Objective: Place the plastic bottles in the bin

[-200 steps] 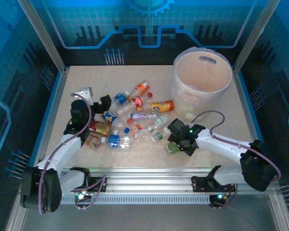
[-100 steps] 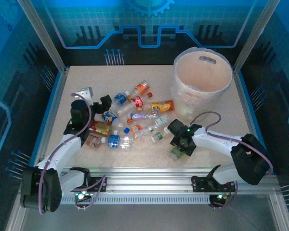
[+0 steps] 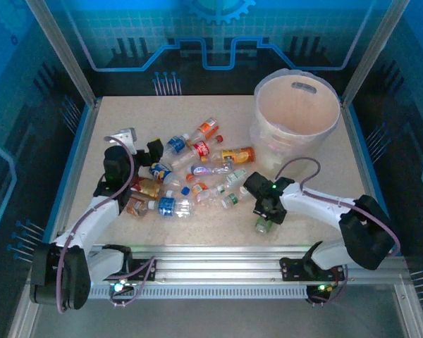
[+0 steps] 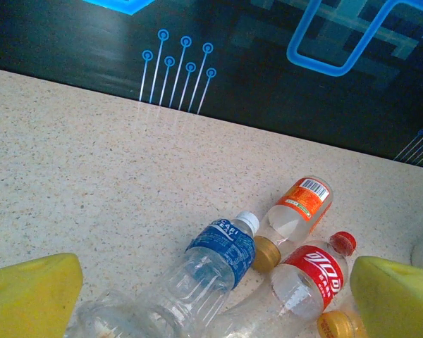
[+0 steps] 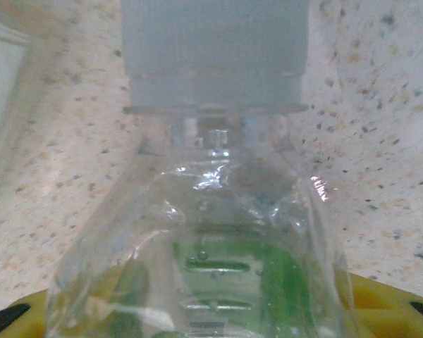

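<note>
Top external: the bin (image 3: pixel 285 144) stands upright at the far right corner of the worktop (image 3: pixel 120 116); the plastic bottles (image 3: pixel 190 176) lie heaped left of centre; the right gripper (image 3: pixel 262 222) straddles a green-labelled bottle (image 5: pixel 218 282) near the front edge, whether its jaws pinch it I cannot tell; the left gripper (image 4: pixel 215 289) hangs over the heap, jaws wide apart.

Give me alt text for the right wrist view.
A clear bottle with a green label and pale cap lies close up on the speckled table, cap at the top of the view, between the yellow fingers.
</note>
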{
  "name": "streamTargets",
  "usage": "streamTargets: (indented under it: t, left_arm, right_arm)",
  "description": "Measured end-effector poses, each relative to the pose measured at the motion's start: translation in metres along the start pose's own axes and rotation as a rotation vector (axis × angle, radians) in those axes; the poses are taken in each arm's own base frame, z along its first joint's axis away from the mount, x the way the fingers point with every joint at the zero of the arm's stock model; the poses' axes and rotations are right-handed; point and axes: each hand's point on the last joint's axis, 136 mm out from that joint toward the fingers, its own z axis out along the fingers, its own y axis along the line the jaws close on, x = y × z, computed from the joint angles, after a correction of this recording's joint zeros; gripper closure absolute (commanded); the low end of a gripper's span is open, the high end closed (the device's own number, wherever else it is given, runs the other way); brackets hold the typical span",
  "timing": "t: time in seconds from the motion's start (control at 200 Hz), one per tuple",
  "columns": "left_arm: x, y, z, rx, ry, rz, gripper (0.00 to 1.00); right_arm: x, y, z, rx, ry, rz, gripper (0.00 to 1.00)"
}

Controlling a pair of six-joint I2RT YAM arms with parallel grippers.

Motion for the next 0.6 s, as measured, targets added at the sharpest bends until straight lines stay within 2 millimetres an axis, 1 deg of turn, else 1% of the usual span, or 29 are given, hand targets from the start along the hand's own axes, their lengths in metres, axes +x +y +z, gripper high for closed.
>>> streamTargets:
  t: [0.1,0.27,0.38,0.52,0.6]
  left_arm:
    - [0.0,0.0,0.0,0.0,0.0,0.0,0.01]
    - [-0.003,-0.001,-0.002,0.002,-0.008,0.0,0.01]
    - [-0.007,-0.002,-0.005,0.007,-0.023,0.001,0.01]
    - [-0.013,-0.004,-0.008,0.009,-0.041,0.001,0.01]
    - [-0.016,-0.005,-0.01,0.012,-0.051,0.0,0.01]
  right_arm:
    - [-0.009,0.012,-0.025,-0.031,-0.049,-0.092,0.6]
    - [-0.025,0.052,-0.08,-0.163,-0.143,-0.283,0.6]
    - [-0.034,0.081,-0.12,-0.263,-0.194,-0.407,0.6]
    - [-0.046,0.118,-0.176,-0.402,-0.265,-0.558,0.59]
    - [-0.053,0.135,-0.204,-0.462,-0.31,-0.631,0.59]
